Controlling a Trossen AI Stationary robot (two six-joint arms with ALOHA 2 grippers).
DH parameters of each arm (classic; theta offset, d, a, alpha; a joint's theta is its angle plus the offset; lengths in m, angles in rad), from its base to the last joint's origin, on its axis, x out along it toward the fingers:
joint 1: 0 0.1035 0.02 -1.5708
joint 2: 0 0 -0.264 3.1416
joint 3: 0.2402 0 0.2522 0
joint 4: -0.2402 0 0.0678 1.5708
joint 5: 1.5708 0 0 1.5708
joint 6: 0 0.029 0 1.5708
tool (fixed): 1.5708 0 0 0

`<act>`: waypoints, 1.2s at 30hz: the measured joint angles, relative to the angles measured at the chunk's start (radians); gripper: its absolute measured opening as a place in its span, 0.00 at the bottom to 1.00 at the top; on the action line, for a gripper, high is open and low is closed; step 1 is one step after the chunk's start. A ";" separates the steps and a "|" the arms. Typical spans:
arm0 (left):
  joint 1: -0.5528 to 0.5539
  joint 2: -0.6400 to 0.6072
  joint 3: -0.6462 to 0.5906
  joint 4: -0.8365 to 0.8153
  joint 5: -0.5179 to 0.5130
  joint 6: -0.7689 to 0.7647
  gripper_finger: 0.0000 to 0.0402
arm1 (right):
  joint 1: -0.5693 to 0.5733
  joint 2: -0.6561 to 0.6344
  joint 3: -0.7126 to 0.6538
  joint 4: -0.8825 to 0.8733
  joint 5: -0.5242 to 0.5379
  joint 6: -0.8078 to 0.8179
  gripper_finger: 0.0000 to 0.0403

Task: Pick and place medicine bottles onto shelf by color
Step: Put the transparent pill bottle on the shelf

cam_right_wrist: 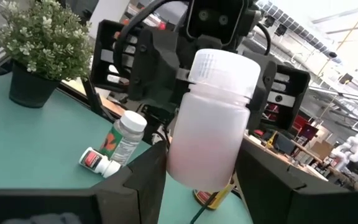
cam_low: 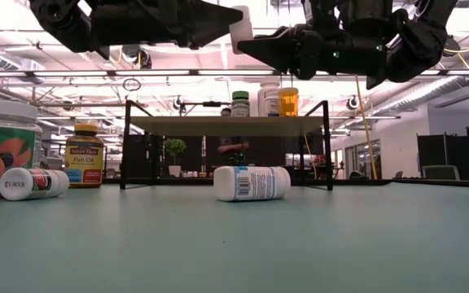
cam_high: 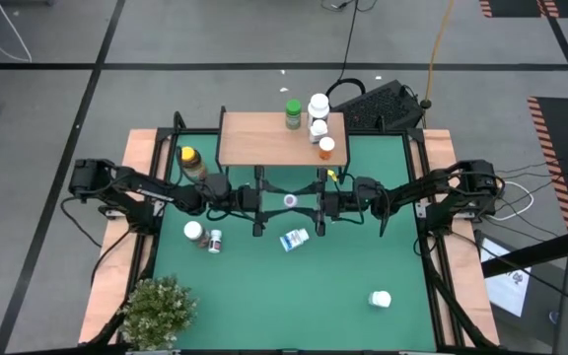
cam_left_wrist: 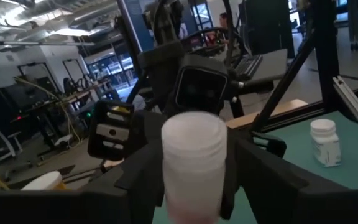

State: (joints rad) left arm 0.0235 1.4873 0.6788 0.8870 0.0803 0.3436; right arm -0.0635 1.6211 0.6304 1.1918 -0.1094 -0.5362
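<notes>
A white bottle is clamped at its base by the right gripper, in front of the shelf. The left gripper meets it there, fingers part open around its cap.

The white bottle between the fingers is translucent matt plastic with a ribbed cap. The fingers are matt black plastic. The shelf is smooth light wood on black metal legs. The worktop mat is matt green.
</notes>
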 joint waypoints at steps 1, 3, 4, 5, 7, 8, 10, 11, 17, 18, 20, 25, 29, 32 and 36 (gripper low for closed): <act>0.000 0.000 0.000 -0.001 -0.001 -0.004 0.52 | 0.000 0.000 0.000 0.001 0.000 0.000 0.43; 0.001 0.000 0.000 -0.001 -0.003 -0.005 0.53 | 0.000 0.000 0.000 0.001 0.000 0.000 0.43; 0.001 0.000 0.000 -0.002 -0.003 -0.005 0.54 | 0.001 0.000 0.000 0.001 0.000 0.001 0.43; 0.001 0.000 0.000 -0.004 -0.003 -0.005 0.53 | 0.004 0.000 0.000 0.001 0.000 0.006 0.43; 0.000 0.000 0.000 -0.005 -0.003 -0.005 0.53 | 0.010 0.000 0.000 0.001 0.000 0.008 0.43; 0.000 0.000 0.000 -0.004 -0.003 -0.005 0.53 | 0.013 0.000 0.000 0.001 0.000 0.006 0.43; 0.000 0.000 0.000 -0.003 -0.002 -0.005 0.53 | 0.019 0.000 0.000 0.001 0.001 0.000 0.43; 0.000 0.000 0.000 -0.003 -0.002 -0.005 0.53 | 0.020 0.000 0.000 0.002 0.001 0.000 0.43; -0.006 0.000 0.000 -0.001 -0.002 -0.007 0.53 | 0.026 0.000 0.000 0.008 0.002 0.000 0.43; -0.008 0.000 0.000 -0.001 -0.002 -0.007 0.53 | 0.027 0.000 0.000 0.008 0.001 0.000 0.43; -0.013 0.000 0.000 -0.001 -0.002 -0.004 0.53 | 0.032 0.000 0.000 0.008 0.000 -0.002 0.43; -0.022 0.000 0.000 0.033 -0.002 0.003 0.53 | 0.033 0.000 0.000 0.009 0.001 -0.010 0.43; -0.027 -0.001 0.000 0.040 -0.002 0.014 0.53 | 0.032 0.000 0.000 0.008 0.001 -0.010 0.43; -0.027 -0.001 0.000 0.050 -0.002 0.014 0.53 | 0.032 0.000 0.000 0.007 0.001 -0.010 0.43; -0.027 -0.001 0.000 0.049 -0.002 0.011 0.53 | 0.032 0.000 0.000 0.002 0.002 -0.008 0.43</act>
State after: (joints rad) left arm -0.0032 1.4868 0.6785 0.9361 0.0788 0.3541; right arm -0.0315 1.6211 0.6304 1.1935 -0.1071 -0.5444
